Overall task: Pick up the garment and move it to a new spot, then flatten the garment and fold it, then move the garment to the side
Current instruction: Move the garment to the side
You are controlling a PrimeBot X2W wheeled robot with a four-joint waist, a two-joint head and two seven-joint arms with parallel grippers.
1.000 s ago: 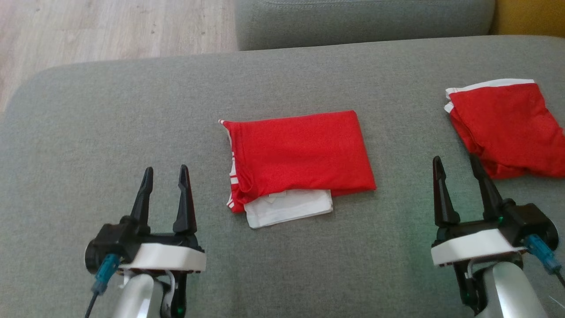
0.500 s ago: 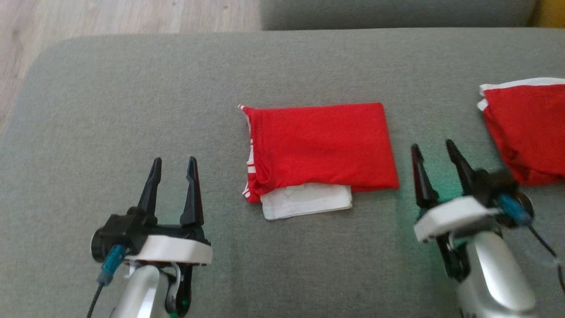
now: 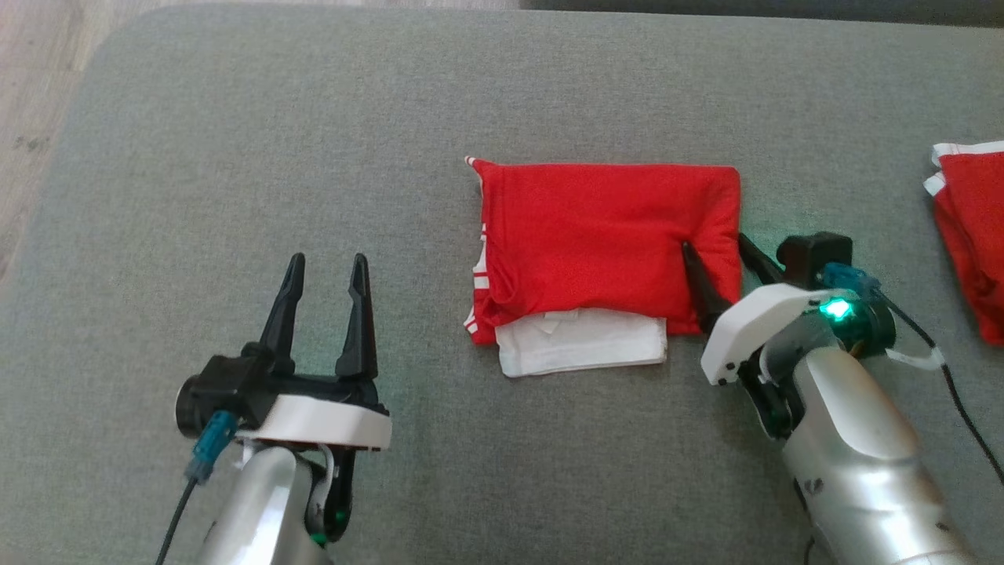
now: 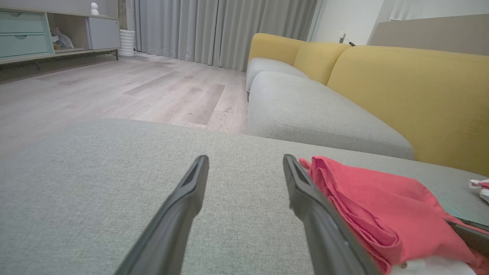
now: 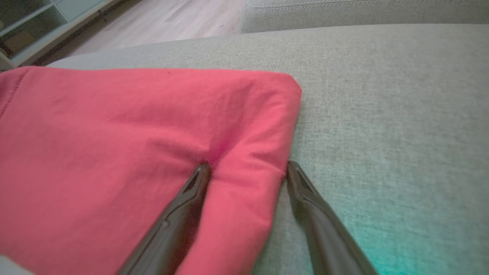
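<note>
We see a broad grey sofa seat carrying everything. The left wrist view, looking along that seat, gives the room beyond: a yellow backrest, a pale wood floor, grey curtains and a cabinet with teal drawers. The folded red garment lies flat near the seat's centre, a white layer protruding from under its near edge and white stripes along its left edge. A second red garment lies well apart at the head view's right edge. The right tool stands spread astride the folded garment's right edge; the right wrist view shows one finger pressing a dimple into the red cloth and the other resting on the grey seat just beside the hem, nothing yet clamped. The left tool is left of the garment, jaws apart, holding nothing. A green lamp glows on the right wrist.
</note>
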